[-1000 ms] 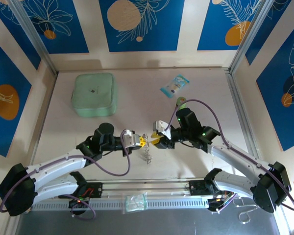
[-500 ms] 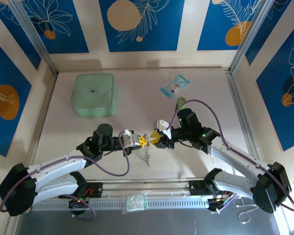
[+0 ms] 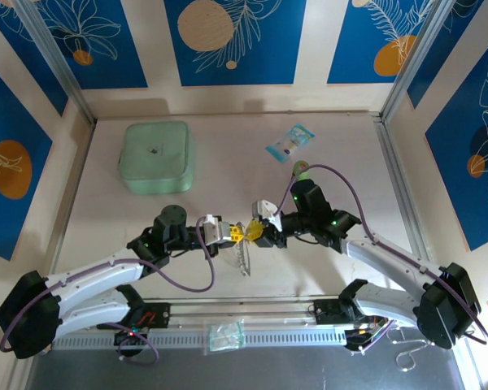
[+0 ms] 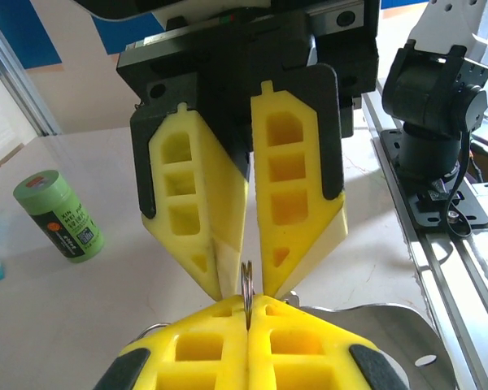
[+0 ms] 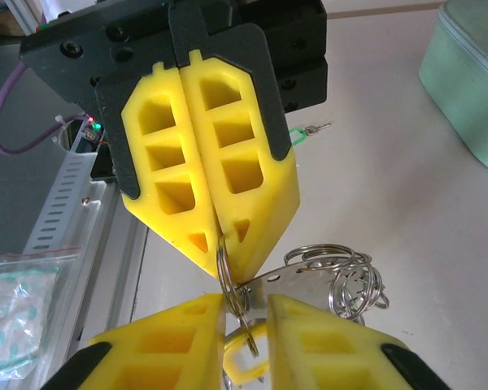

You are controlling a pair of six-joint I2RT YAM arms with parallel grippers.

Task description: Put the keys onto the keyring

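Note:
My left gripper (image 3: 231,234) and right gripper (image 3: 257,232) meet tip to tip above the middle of the table. The left gripper (image 4: 248,305) is shut on a silvery split ring of the keyring (image 4: 246,280). A metal plate and a bunch of small rings (image 5: 342,280) hang from it. My right gripper (image 5: 246,302) has its jaws a little apart, with the ring (image 5: 228,276) and the yellow key's head (image 5: 248,356) in the gap; the head spans both pads. The green key (image 5: 298,135) lies on the table further off.
A mint-green pouch (image 3: 155,156) lies at the back left, with a small blue packet (image 3: 289,143) at the back middle. An upright green cylinder (image 4: 58,215) stands behind the right arm. A clear plastic bag (image 5: 16,302) rests on the front rail.
The right gripper's jaws have narrowed around the ring and the yellow key. Both grippers drew slightly closer together. The left gripper stayed shut on the ring.

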